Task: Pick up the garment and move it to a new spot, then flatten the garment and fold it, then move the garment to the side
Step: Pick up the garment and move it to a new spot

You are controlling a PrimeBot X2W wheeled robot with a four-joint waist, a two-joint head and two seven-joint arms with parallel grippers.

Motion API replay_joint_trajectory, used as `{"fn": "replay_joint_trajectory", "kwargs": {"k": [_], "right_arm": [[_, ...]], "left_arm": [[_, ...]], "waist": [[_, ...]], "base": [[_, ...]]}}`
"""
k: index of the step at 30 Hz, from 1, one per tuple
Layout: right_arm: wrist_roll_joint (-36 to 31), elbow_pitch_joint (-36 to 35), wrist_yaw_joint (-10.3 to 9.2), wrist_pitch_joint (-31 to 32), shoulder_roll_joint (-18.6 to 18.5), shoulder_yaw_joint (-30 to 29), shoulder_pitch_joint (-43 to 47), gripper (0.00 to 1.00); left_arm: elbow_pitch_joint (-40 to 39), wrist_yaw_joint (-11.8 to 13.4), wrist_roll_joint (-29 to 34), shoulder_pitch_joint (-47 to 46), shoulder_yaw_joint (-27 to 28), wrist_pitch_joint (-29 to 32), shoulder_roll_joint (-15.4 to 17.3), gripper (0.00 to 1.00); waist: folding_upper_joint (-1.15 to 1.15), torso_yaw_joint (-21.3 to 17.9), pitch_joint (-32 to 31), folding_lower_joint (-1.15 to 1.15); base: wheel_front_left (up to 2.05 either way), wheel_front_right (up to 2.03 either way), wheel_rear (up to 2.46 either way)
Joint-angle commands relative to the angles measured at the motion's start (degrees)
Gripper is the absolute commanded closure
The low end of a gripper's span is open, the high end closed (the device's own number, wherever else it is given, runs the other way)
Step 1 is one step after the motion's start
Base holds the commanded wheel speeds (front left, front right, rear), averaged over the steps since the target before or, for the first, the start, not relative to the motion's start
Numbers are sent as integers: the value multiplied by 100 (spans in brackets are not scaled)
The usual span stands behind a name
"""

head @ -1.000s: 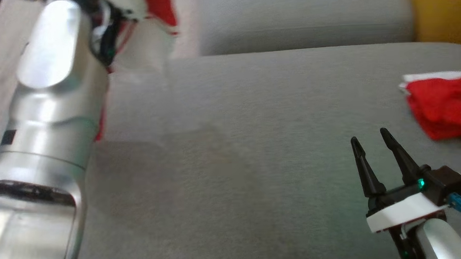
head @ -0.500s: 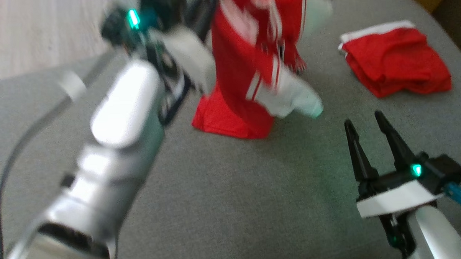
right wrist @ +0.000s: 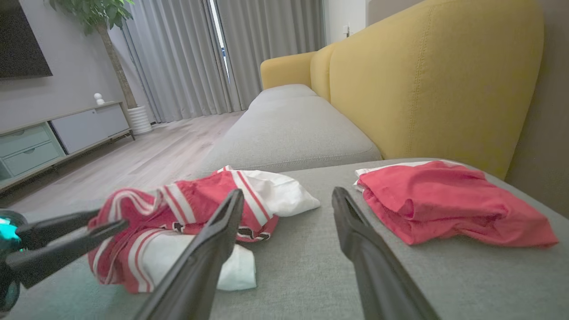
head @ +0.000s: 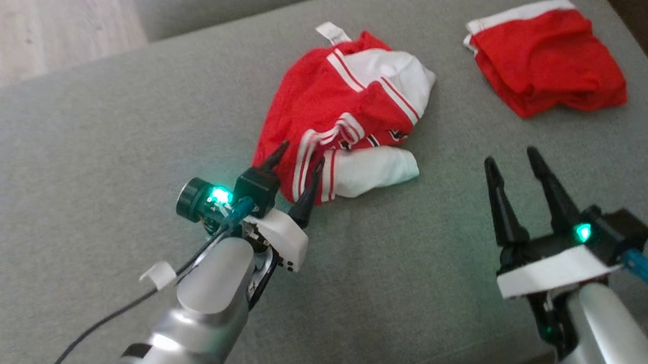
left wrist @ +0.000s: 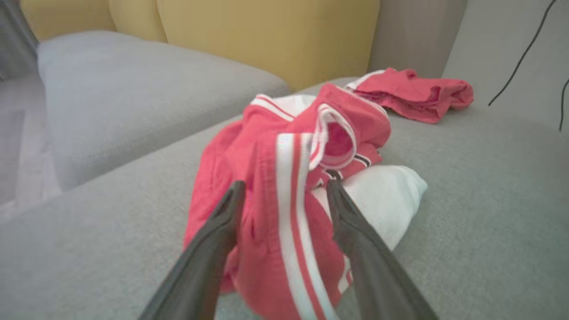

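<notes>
The garment (head: 348,95), a red jersey with white panels and stripes, lies crumpled in a heap in the middle of the grey sofa cushion (head: 112,135). My left gripper (head: 301,155) is low at the heap's near edge, open, its two fingers standing either side of a striped fold (left wrist: 289,195) without pinching it. The right wrist view shows the garment (right wrist: 200,195) at left with the left gripper (right wrist: 113,218) beside it. My right gripper (head: 510,157) is open and holds nothing, hovering over bare cushion to the right of the heap.
A second red garment (head: 546,55), loosely folded, lies at the cushion's far right corner. A yellow sofa back (right wrist: 422,80) rises behind it. Another grey cushion (left wrist: 133,93) adjoins, and wooden floor (head: 44,35) runs past the cushion's left edge.
The head camera has swung. The left gripper, earlier shut and carrying the hanging garment, has come down, and its jaws have parted; the garment now lies on the cushion. The right gripper has stayed open.
</notes>
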Motion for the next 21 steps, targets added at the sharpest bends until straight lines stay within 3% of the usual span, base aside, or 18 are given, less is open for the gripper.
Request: {"fn": "replay_joint_trajectory", "kwargs": {"k": [1,5,13,21], "right_arm": [[-27,-90,-5,-61,53,88,121,0],[-36,40,-5,-61,114,-5,389,0],[58,12,-5,-61,297,-357,1008,0],[-397,-533,-5,-61,439,-904,1609,0]], "left_arm": [[-154,159,-45,-49,138,-230,25,0],[-479,525,-212,402,343,-409,20,0],[-2311,1120,-58,2186,1517,-421,227,0],[-4026,1380,715,3907,2467,-422,387,0]], "waist": [[0,208,-358,-1],[0,448,-922,-1],[0,1086,-1606,-1],[0,1484,-1947,-1]], "base": [[0,0,0],[0,0,0],[0,0,0],[0,0,0]]}}
